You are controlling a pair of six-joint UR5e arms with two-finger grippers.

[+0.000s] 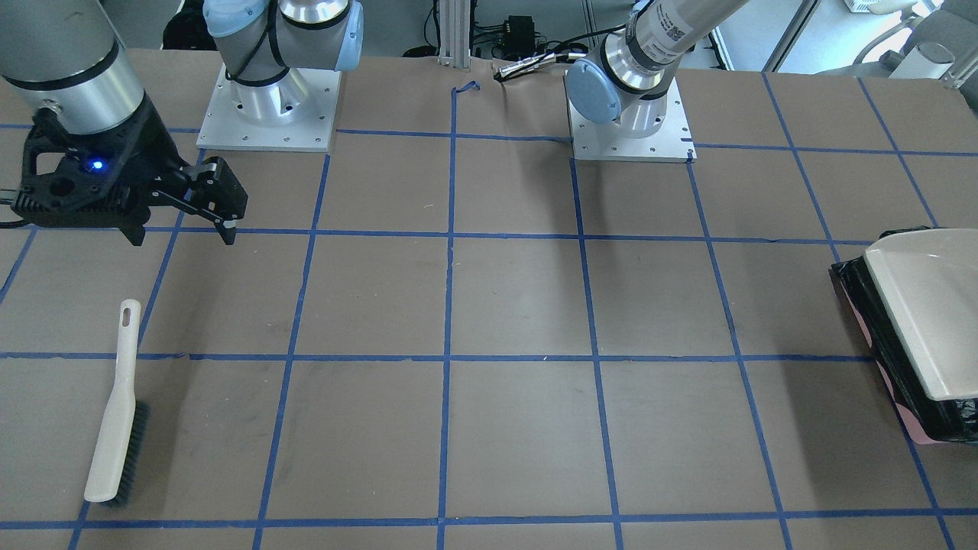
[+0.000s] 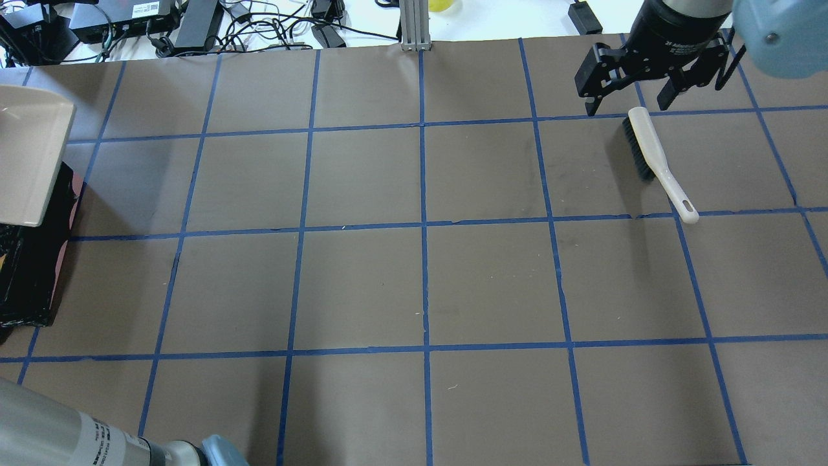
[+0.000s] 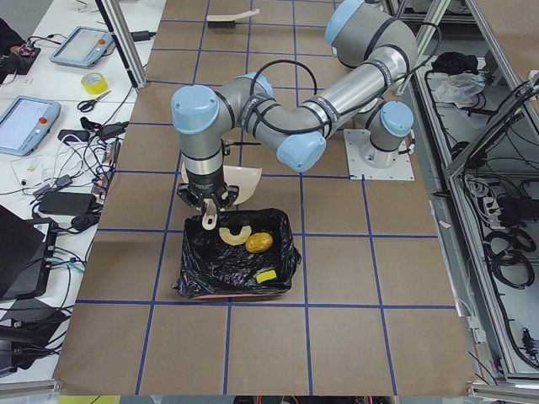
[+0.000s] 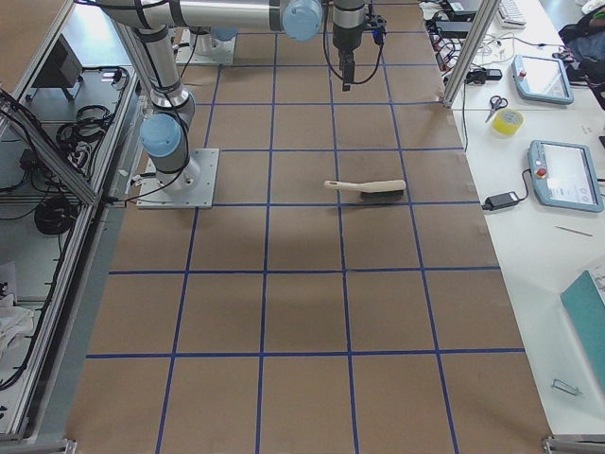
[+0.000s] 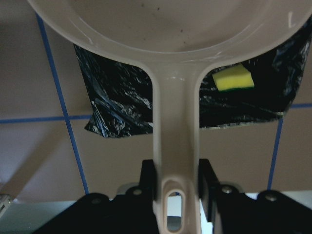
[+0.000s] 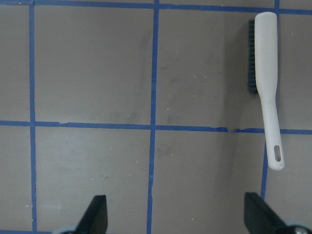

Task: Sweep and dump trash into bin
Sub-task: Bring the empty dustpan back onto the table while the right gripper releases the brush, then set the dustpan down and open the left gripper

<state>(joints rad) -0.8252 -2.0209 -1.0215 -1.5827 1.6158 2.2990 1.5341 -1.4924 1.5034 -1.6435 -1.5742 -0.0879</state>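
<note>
The bin, pink with a black bag, holds the trash: a cream rind wedge, a golden-brown lump and a yellow-green piece. My left gripper is shut on the handle of the beige dustpan, held over the bin; the pan looks empty. The yellow-green piece shows below it. The pan covers much of the bin. My right gripper is open and empty, high over the table, beside the handle end of the brush.
The white brush with dark bristles lies flat on the brown, blue-taped table at my right side; it also shows in the right wrist view. The bin sits at the table's left edge. Arm bases stand at the robot side.
</note>
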